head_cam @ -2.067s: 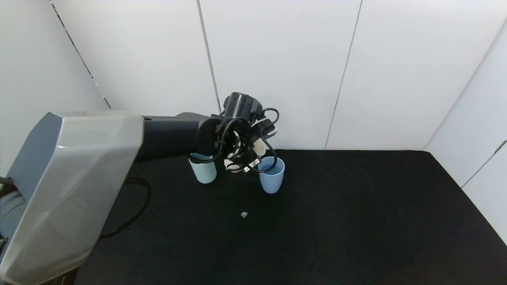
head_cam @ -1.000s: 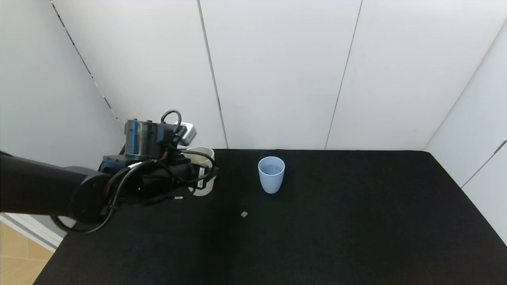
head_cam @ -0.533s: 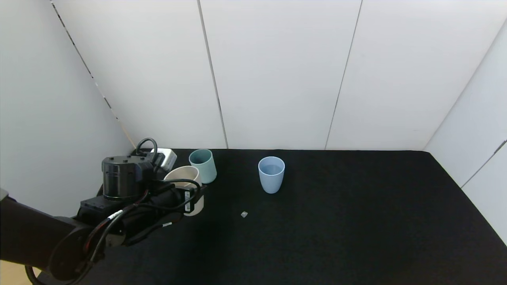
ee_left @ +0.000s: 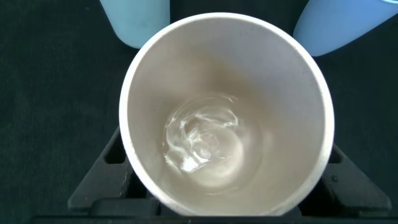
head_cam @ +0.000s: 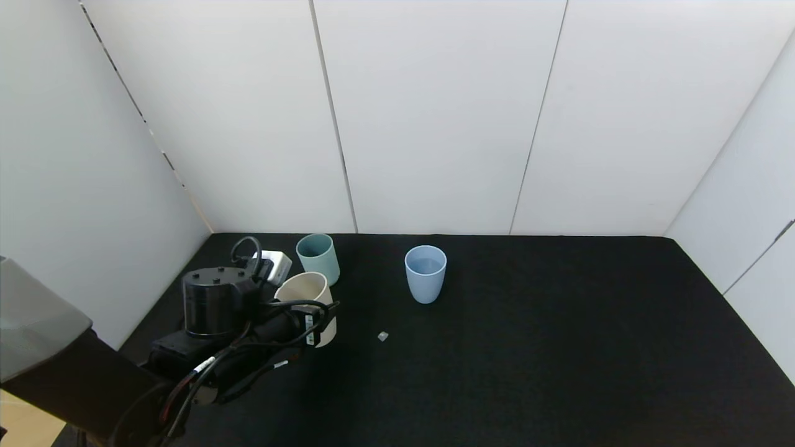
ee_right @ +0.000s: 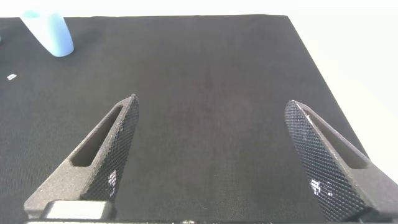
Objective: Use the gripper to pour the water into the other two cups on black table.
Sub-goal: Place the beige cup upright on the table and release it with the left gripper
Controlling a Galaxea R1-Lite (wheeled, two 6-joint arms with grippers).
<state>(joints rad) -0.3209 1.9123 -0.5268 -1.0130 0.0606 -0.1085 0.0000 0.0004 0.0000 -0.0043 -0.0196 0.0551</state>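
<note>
My left gripper (head_cam: 308,321) is shut on the cream-white cup (head_cam: 303,297) and holds it upright at the left of the black table (head_cam: 528,372), just in front of the teal-green cup (head_cam: 318,257). In the left wrist view the cream cup (ee_left: 273,93) fills the picture, with a little rippling water (ee_left: 199,140) at its bottom and my fingers (ee_left: 102,180) at its sides. The teal cup (ee_left: 134,22) and the light blue cup (ee_left: 339,25) stand beyond it. The light blue cup (head_cam: 425,273) holds water. My right gripper (ee_right: 211,102) is open and empty, well above the table.
A small pale scrap (head_cam: 382,336) lies on the table in front of the cups and also shows in the right wrist view (ee_right: 10,77). White walls close the table at the back and sides. The light blue cup (ee_right: 50,31) shows far off in the right wrist view.
My left arm has swung away from the light blue cup to the left, turned the cream cup upright and brought it down in front of the teal cup.
</note>
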